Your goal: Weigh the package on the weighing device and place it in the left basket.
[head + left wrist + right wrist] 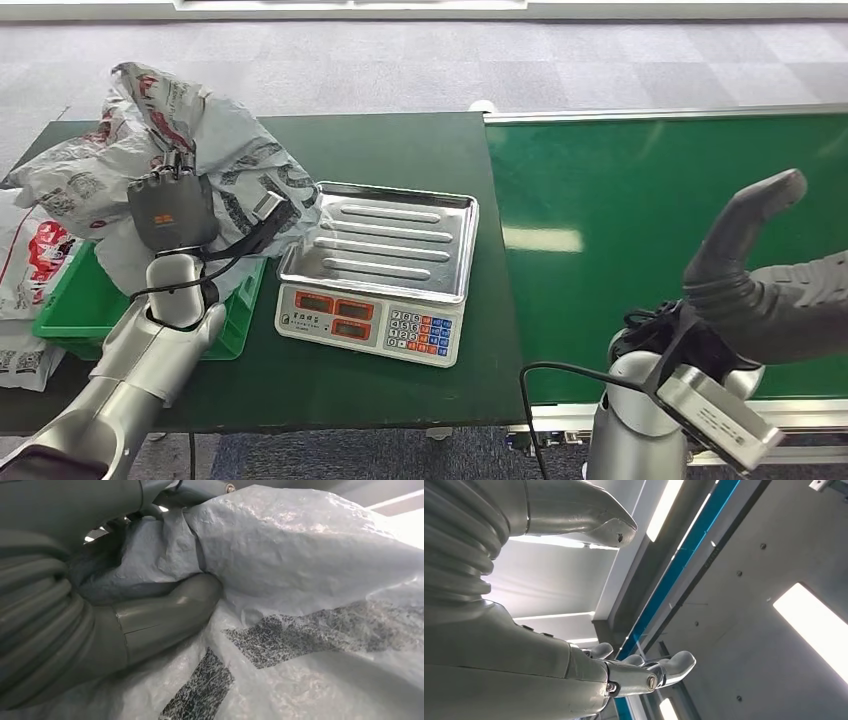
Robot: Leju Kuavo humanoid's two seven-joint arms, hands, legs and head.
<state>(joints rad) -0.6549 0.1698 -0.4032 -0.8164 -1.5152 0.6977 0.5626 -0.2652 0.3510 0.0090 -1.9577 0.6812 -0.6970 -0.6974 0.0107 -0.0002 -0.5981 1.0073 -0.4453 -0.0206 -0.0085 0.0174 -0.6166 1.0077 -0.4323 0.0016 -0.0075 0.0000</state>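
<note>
My left hand (172, 208) gripped the package (215, 150) — a soft, crinkly grey poly bag, probably light and slippery — bunched above the green basket (70, 312), beside the scale (385, 270). The basket held more bags (partly hidden). My right hand (750, 262) hovered spread, holding nothing.

1. Scale (378, 270) sits on the table (400, 150), near its right edge.
2. Basket (85, 315) lies left of the scale, at the table's front left.
3. Package (160, 150) rests over the basket, its edge just beside the scale.
4. Left hand (172, 208) is on the package.
5. Conveyor (640, 200) runs right of the table; right hand (770, 290) is above it.
</note>
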